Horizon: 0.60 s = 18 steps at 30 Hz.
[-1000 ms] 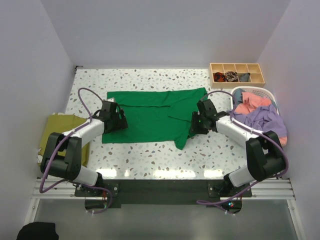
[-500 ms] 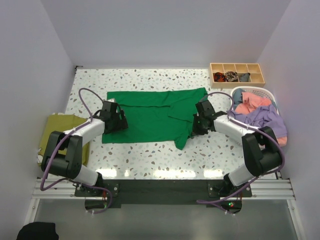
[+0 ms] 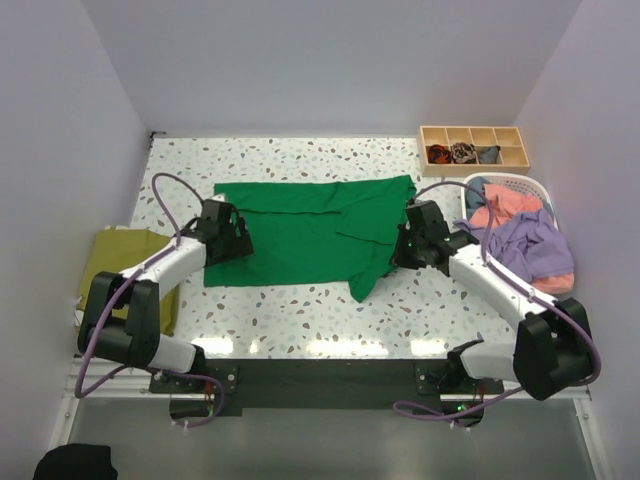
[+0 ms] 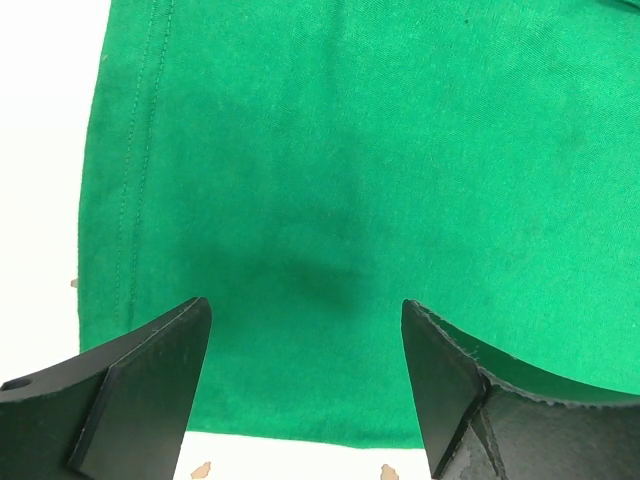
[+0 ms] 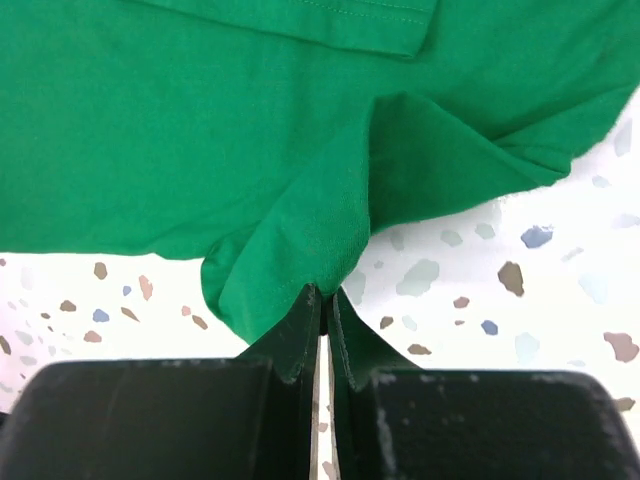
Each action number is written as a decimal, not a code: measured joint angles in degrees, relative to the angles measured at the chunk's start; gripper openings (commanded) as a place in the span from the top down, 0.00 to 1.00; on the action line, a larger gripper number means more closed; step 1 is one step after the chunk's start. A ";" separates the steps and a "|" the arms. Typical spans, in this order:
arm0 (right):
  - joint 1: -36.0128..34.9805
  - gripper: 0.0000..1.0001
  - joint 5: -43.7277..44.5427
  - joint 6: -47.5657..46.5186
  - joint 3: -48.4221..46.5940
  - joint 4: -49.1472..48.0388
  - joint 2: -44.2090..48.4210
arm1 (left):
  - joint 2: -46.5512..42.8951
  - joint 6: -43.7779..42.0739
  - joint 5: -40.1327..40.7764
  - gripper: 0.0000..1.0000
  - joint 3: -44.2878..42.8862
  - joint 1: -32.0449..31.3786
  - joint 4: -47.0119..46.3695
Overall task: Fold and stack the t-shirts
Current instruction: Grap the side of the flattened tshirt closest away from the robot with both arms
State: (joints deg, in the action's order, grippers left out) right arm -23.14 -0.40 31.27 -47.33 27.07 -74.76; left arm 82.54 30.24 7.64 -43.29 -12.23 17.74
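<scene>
Green t-shirt (image 3: pixel 300 235) lies spread flat on the speckled table (image 3: pixel 300 312), just left of the white basket (image 3: pixel 540 187). The right gripper (image 5: pixel 326 300), at the shirt's basket-side edge, is clamped on a pinched fold of green cloth (fingers nearly meeting). The left gripper (image 4: pixel 305 335), over the hem farthest from the basket, has its fingers spread wide.

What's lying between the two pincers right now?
Only the green t-shirt, lying spread out, from left pincer to right pincer; the top view shows it.
</scene>
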 measured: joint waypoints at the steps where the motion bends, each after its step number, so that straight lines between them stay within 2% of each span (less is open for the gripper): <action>1: 0.00 1.00 0.20 0.20 0.07 0.63 0.94 | -0.28 0.00 0.07 0.18 0.00 0.00 0.13; 6: 0.00 1.00 1.31 0.74 0.11 3.08 4.42 | -2.45 0.57 0.02 0.17 1.03 -0.02 1.01; 12: 0.00 1.00 2.69 0.92 -0.48 6.67 7.82 | -7.98 4.70 -0.07 0.18 6.25 -0.02 2.58; 18: 0.00 1.00 3.93 0.85 -1.99 8.90 9.64 | -12.76 10.34 5.22 0.17 7.65 -0.02 7.67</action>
State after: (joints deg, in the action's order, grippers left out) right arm -23.14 3.53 32.12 -49.32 35.97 -65.12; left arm 69.78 40.58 12.86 -35.64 -12.25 25.41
